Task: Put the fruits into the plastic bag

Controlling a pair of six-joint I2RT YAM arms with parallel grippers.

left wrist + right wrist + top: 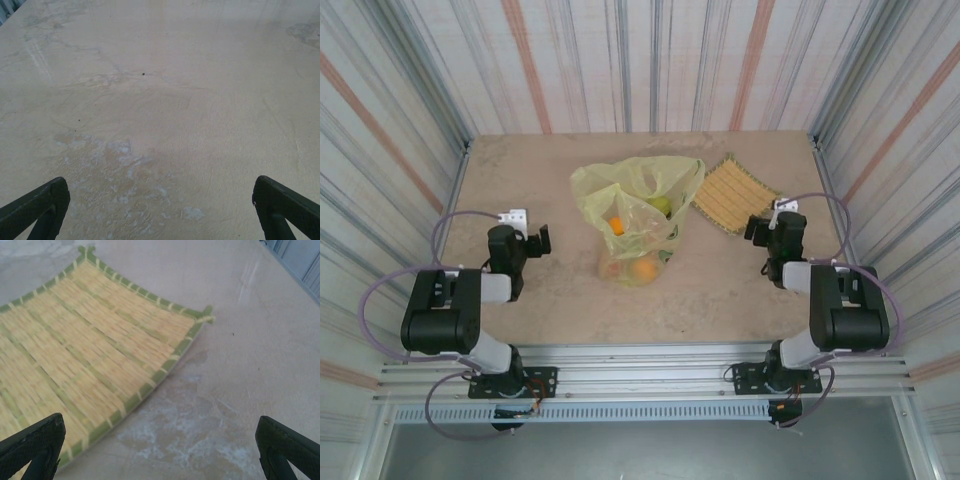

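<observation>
Beige marbled surface (720, 280) from above: crinkly translucent yellow-green plastic bag (650, 180) sits mid-surface, round orange and green fruits (643, 269) inside it. Left wrist: left end effector (160, 200) released, spread wide over bare surface. Right wrist: right end effector (160, 440) released by the edge of the tan woven bamboo mat (90, 340). Risk, I'd say: a nudge slumps the flimsy bag, spilling fruit.

This is a robotics lab cell: the left arm (445, 310) and right arm (845, 315) are bolted to an aluminium rail (650, 368) at a beige desk (560, 290), boxed in on 3 sides by striped panels (650, 60).
</observation>
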